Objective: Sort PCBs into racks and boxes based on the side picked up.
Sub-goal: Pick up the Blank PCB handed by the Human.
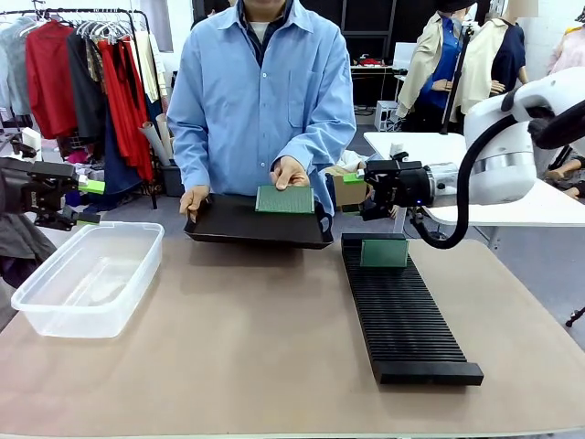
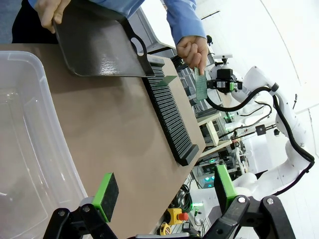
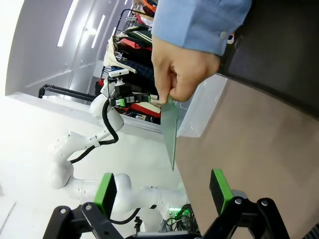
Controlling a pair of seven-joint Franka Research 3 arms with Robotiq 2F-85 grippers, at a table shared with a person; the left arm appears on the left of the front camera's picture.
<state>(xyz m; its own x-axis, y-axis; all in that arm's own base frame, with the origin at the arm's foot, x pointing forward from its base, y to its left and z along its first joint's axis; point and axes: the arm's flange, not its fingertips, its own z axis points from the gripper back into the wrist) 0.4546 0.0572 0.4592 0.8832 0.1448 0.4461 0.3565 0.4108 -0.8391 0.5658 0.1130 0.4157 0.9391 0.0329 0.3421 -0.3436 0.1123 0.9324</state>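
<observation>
1. We see a tan, matte table (image 1: 256,347) with a bare middle and near half.
2. Behind it the room is busy. A clothes rail (image 1: 82,73) hung with red and grey garments stands far left, and a white table (image 1: 512,206) stands far right.
3. A person in a blue shirt stands at the far edge. One hand (image 1: 194,199) holds a shallow black tray (image 1: 247,227) tilted over that edge.
4. The person's other hand (image 1: 290,172) pinches a green PCB (image 1: 284,199) by its top edge and holds it upright above the tray. In the right wrist view this board is edge-on, ahead of the fingers and apart from them.
5. The right gripper (image 1: 352,194) hovers just beside the tray's end, above the far end of the rack. Its jaws are spread wide and hold nothing.
6. The left gripper (image 1: 91,202) hangs over the far side of the clear tub (image 1: 82,320). Its jaws are also wide apart and hold nothing.
7. The tub sits near the table's left edge. We cannot see any boards in it.
8. The long black rack (image 1: 402,320) runs from the far right toward the near edge. A second PCB (image 1: 384,252) stands upright in its far slots.
9. We see open tabletop between the tub and the rack, and a bare strip along the right edge beside the rack.
</observation>
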